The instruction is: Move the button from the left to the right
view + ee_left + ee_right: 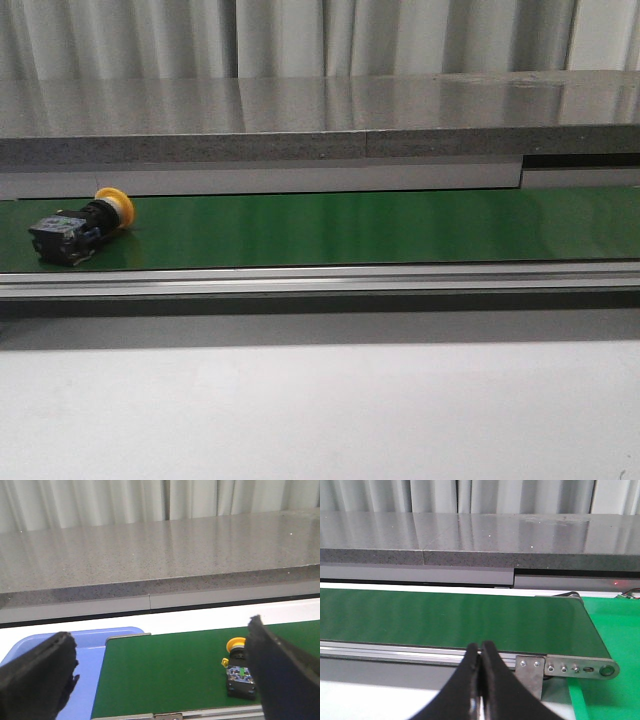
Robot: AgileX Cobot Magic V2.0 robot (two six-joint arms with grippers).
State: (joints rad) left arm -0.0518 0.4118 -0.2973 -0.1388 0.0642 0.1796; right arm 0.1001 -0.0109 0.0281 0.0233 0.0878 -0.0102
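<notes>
Spread wide, the left claw (160, 680) shows its two black fingers (37, 675) at the outer edges of the left wrist view, with nothing between them. Beyond the gap lies the green belt (170, 675) of a conveyor, and on it the button (239, 666), close beside one finger but not touched by it. It lies on its side, its yellow-orange cap turned away from the claw toward the grey stone counter (150, 550) behind the belt; the black body faces the camera with a small green mark on it. A blue tray (92, 680) sits just past the belt's end.

Pressed together, the right claw (481, 652) holds nothing; its black fingertips meet in front of the belt's metal side rail (420, 652), near the roller end (605, 670) of the conveyor. A green surface (615, 625) lies beyond that end.

From the front view the button (80, 226) rests at the far left of the belt (350, 228), cap pointing up and to the right. Neither claw appears there. White curtains (300, 35) hang behind the counter (320, 110).
</notes>
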